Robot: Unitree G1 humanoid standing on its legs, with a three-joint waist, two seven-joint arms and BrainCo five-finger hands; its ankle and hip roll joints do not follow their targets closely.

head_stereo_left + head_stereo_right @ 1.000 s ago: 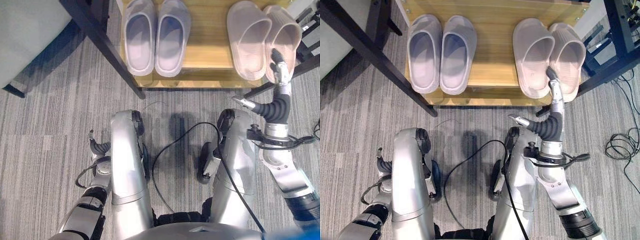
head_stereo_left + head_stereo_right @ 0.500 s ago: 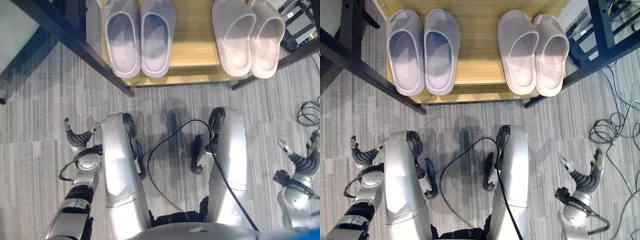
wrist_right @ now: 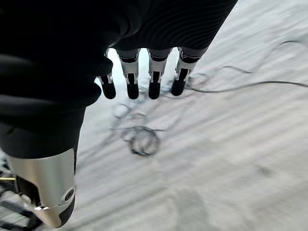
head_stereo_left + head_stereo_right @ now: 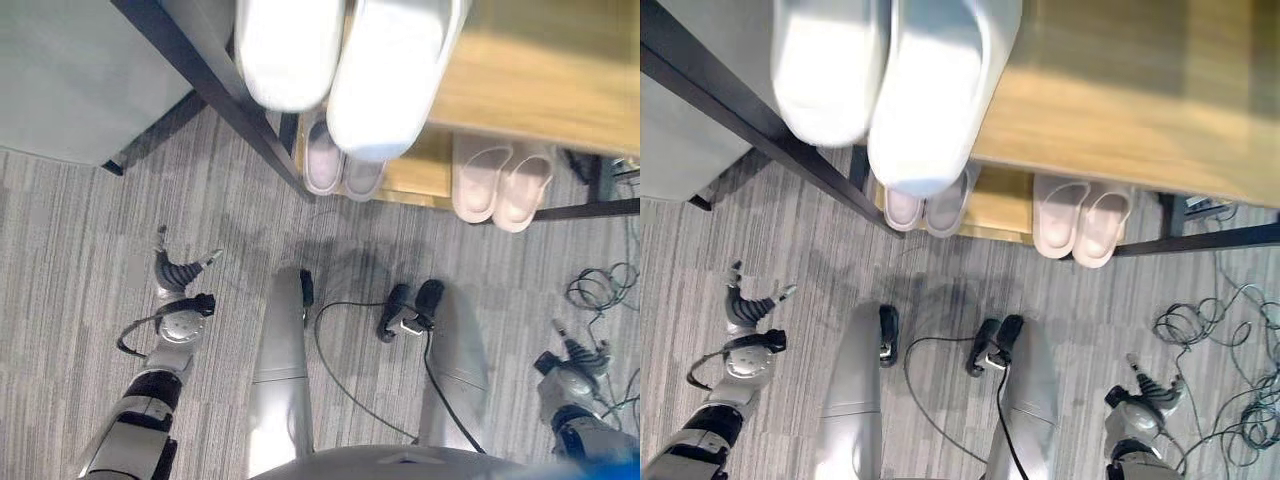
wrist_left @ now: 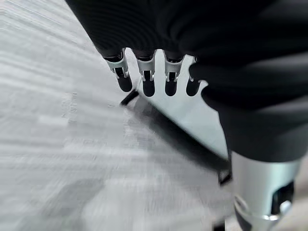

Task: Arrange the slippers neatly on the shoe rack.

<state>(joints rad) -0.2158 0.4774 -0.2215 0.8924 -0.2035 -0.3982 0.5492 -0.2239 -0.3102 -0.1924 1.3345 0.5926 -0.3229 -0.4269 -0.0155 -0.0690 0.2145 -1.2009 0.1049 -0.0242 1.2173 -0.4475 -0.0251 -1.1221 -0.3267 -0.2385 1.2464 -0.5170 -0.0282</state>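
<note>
The wooden shoe rack (image 4: 545,85) has two shelves in view. A white pair of slippers (image 4: 385,85) lies on the upper shelf, heels over its front edge. On the lower shelf (image 4: 422,178) a lilac pair (image 4: 342,172) sits side by side at the left and a pink pair (image 4: 505,185) at the right. My left hand (image 4: 178,272) hangs over the carpet at the left, fingers (image 5: 144,82) straight and holding nothing. My right hand (image 4: 1145,385) hangs low at the right, well clear of the rack, its fingers (image 3: 154,79) straight and empty.
A dark frame bar (image 4: 215,90) runs diagonally beside the rack's left end, with a pale piece of furniture (image 4: 70,80) behind it. Loose cables (image 4: 1230,350) lie tangled on the grey carpet at the right.
My right hand left the pink slipper and moved away to the right. The camera has since risen and pulled back, bringing the upper shelf with the white pair into view.
</note>
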